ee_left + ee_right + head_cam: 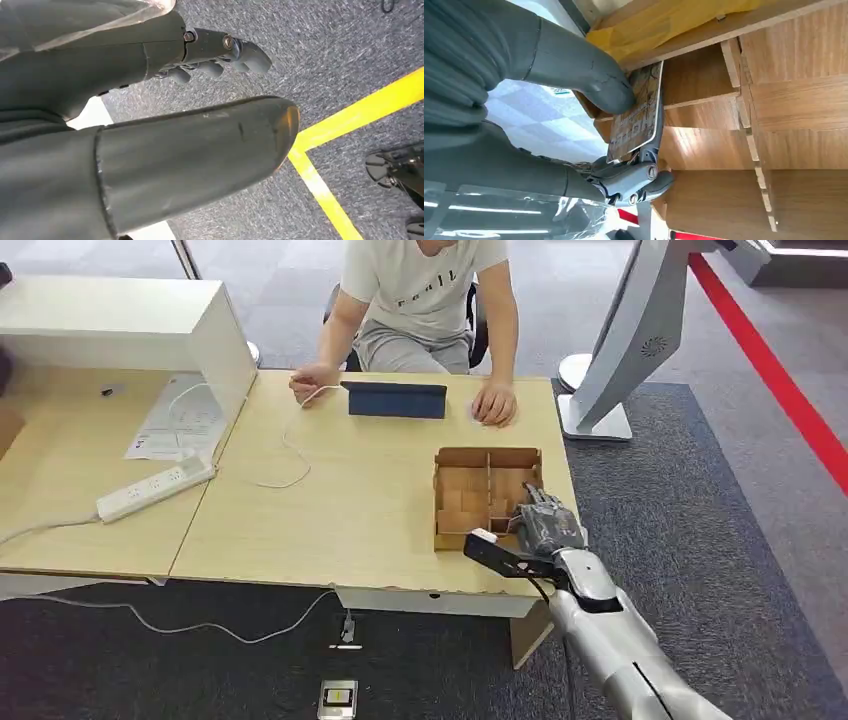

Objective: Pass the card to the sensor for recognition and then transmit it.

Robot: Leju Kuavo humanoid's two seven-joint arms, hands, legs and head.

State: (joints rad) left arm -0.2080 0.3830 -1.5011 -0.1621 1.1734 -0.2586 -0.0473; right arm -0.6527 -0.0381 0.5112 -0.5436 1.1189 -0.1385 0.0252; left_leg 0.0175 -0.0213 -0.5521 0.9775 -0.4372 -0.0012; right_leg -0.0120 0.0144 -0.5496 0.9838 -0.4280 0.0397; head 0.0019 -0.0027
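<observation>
**Right hand pinches the card at the box's near corner**

Over at the near right corner of the wooden table (pixel 330 490), the right hand (pixel 545 520) sits at the divided cardboard box (pixel 487 495), and it has the card (pixel 636 117). The right wrist view shows it plainly: a thin flat card with a rounded corner, its face crowded with small brownish print and graphics too fine to read, one long edge pale and bright. The thick grey thumb (pixel 589 82) presses on the printed face, darker fingers (pixel 644 180) brace it from behind, so the card is pinched on edge, tilted, just at the box's wooden-looking dividers.

The left hand (pixel 150 125) hangs above grey carpet with a yellow line (pixel 345 130); its fingers (pixel 220 55) curl loosely away from the thumb and nothing is in it.

Across the table a person (pixel 425 300) sits, both hands resting on the tabletop either side of a dark tablet (pixel 395 400) propped up. A white power strip (pixel 155 488) lies at the far left.
</observation>
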